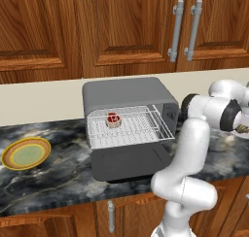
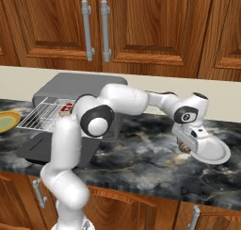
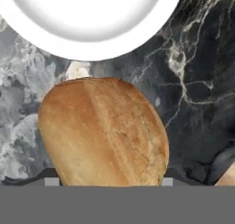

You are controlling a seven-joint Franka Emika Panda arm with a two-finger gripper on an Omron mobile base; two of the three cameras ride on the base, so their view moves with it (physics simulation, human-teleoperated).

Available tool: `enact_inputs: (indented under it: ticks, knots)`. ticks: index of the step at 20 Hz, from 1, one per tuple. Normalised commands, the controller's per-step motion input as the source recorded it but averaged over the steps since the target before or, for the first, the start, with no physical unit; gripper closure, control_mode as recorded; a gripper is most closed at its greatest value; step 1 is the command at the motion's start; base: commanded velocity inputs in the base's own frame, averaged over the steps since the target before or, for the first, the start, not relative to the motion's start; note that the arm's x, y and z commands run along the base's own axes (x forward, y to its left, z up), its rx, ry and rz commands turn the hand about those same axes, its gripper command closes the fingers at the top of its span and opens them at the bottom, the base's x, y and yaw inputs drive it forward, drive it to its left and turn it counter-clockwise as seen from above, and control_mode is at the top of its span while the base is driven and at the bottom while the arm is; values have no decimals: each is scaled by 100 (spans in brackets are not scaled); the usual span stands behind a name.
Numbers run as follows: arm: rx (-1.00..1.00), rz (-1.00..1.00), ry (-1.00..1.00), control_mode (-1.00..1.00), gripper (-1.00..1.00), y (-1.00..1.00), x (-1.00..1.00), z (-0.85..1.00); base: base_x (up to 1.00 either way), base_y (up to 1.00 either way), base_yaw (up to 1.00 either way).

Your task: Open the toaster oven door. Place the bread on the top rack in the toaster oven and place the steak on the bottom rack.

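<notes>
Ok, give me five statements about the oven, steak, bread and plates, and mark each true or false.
1. The oven door hangs open. True.
2. The steak lies on the yellow-green plate. False: it sits on a rack inside the oven.
3. The bread is between the gripper fingers. True.
4. The bread is already in the oven. False: it is at the gripper, above the counter by the white plate.
5. The white plate holds food. False: nothing lies on it.
</notes>
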Motion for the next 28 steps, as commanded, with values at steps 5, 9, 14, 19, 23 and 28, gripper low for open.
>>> enact_inputs:
  ticks: [5, 9, 14, 19, 23, 28]
  knots:
    - [-3, 38, -8, -100, 100, 73, -29, 10, 0, 0, 0]
    - [-4, 33, -8, -100, 100, 71, -19, 37, 0, 0, 0]
    - [0, 32, 0, -100, 100, 73, -7, 39, 0, 0, 0]
    - [0, 32, 0, -100, 100, 74, -6, 38, 0, 0, 0]
    - [0, 23, -1, -100, 100, 80, 0, 34, 0, 0, 0]
    - [0, 24, 0, -100, 100, 80, 0, 28, 0, 0, 0]
